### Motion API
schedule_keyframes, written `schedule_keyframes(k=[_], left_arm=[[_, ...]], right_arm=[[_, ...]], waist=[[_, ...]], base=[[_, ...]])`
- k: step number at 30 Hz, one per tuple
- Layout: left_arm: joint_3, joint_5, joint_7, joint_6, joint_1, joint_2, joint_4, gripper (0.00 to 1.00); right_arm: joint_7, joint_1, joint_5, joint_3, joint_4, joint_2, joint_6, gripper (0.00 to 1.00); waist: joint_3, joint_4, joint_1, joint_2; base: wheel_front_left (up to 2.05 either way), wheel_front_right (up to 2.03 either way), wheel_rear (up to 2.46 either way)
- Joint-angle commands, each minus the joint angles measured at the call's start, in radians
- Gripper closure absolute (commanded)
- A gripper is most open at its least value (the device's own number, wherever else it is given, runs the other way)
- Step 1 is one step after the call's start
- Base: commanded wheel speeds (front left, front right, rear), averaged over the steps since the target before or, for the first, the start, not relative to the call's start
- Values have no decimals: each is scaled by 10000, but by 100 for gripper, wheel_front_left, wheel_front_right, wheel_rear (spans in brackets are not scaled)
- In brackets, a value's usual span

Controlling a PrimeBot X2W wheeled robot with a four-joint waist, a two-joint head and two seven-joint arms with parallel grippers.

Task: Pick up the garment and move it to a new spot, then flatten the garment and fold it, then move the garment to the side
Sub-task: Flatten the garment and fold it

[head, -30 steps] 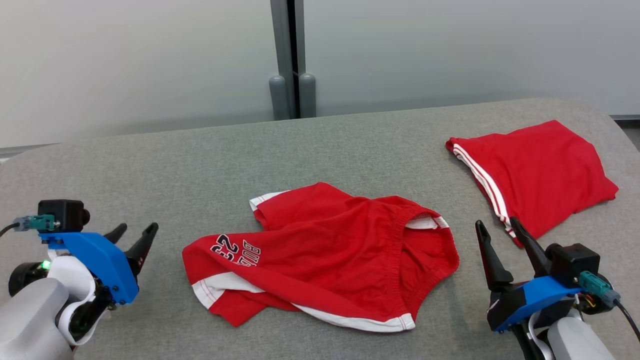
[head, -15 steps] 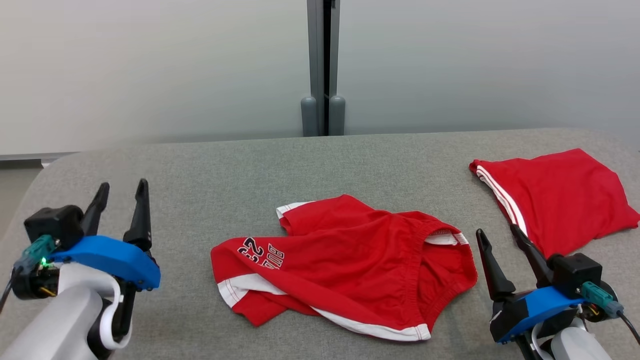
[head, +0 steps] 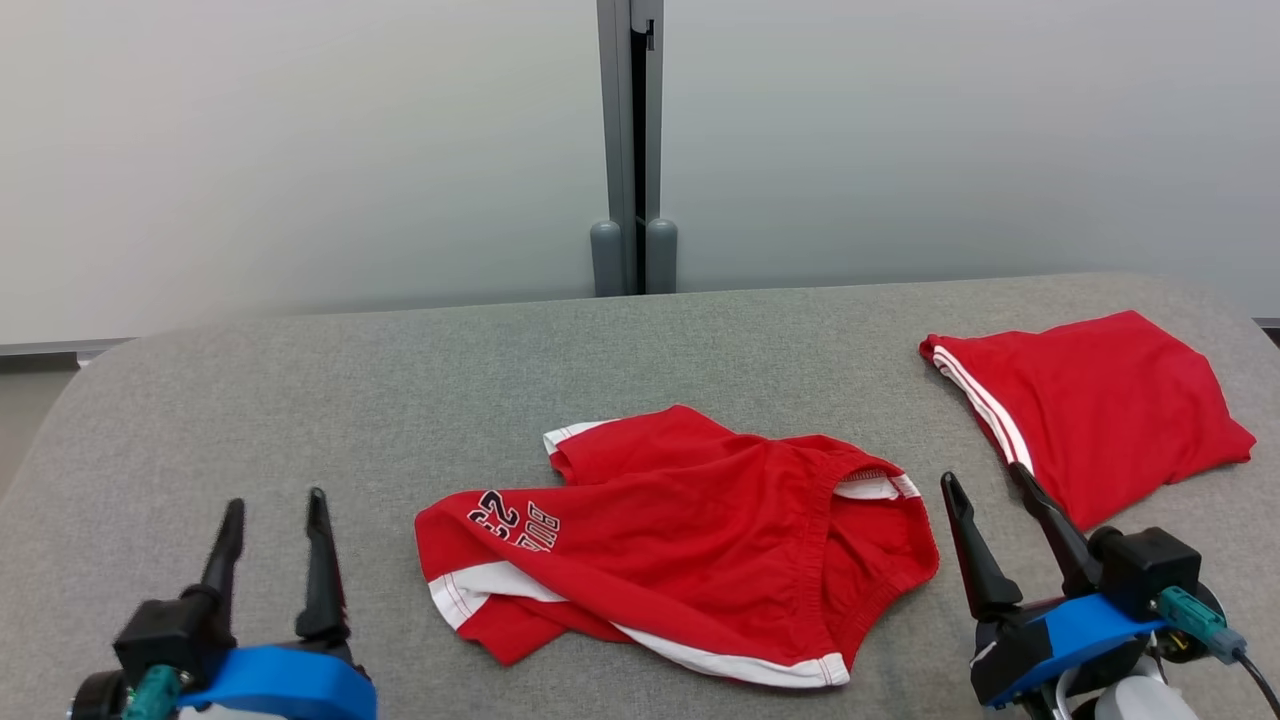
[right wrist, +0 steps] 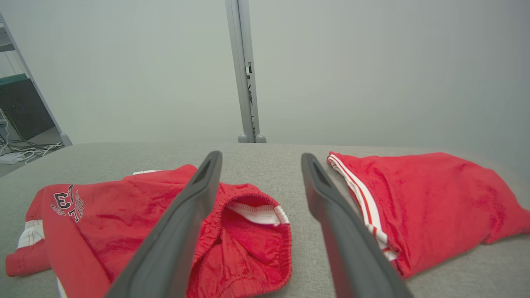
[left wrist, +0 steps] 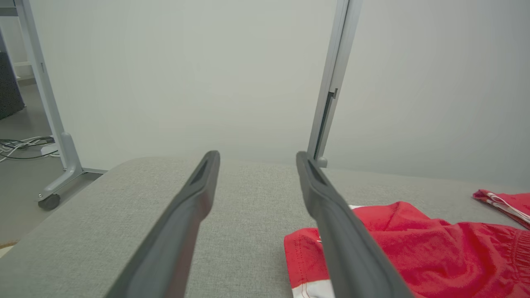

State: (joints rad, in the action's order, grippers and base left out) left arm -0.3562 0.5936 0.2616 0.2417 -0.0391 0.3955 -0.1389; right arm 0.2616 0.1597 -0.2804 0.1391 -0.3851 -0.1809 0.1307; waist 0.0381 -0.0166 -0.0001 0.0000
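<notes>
Head view crops spread left hand [head: 276, 500] low; right hand [head: 982, 476] spread too, garment [head: 690, 540] between them.

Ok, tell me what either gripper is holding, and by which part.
Nothing is held. The left gripper and right gripper both stand open, clear of the crumpled red shorts.

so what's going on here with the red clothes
A two-armed robot faces a grey padded table with two red garments. The crumpled red shorts lie in the middle, untouched. A folded red garment sits at the right. The left gripper and right gripper flank the shorts, fingers spread, holding nothing.
</notes>
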Motion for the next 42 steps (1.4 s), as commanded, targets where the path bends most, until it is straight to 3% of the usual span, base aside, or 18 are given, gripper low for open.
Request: schedule_keyframes(k=[1, 11, 17, 33, 42], left_arm=[[119, -357, 44, -206, 198, -178, 76, 0], [783, -1432, 44, -1333, 474, -1149, -579, 0], [1284, -1880, 43, -1798, 361, -1510, -914, 0], [2011, -2629, 45, -2511, 251, -2106, -1534, 0], [2318, -2474, 44, -2684, 137, -2233, -2188, 0]], right_arm=[[44, -209, 21, -85, 138, 45, 1, 0], [44, -456, 220, -235, 507, 271, 1, 0], [44, -408, 267, -286, 554, 227, 1, 0], [44, -331, 290, -265, 578, 224, 1, 0], [43, -476, 36, 29, 736, -171, 1, 0]], waist=[[-10, -3, 1, 0], [-84, -54, 1, 0], [-106, -121, 1, 0], [-212, -179, 1, 0], [-275, -214, 1, 0]], base=[[0, 0, 0], [0, 0, 0], [0, 0, 0], [0, 0, 0], [0, 0, 0]])
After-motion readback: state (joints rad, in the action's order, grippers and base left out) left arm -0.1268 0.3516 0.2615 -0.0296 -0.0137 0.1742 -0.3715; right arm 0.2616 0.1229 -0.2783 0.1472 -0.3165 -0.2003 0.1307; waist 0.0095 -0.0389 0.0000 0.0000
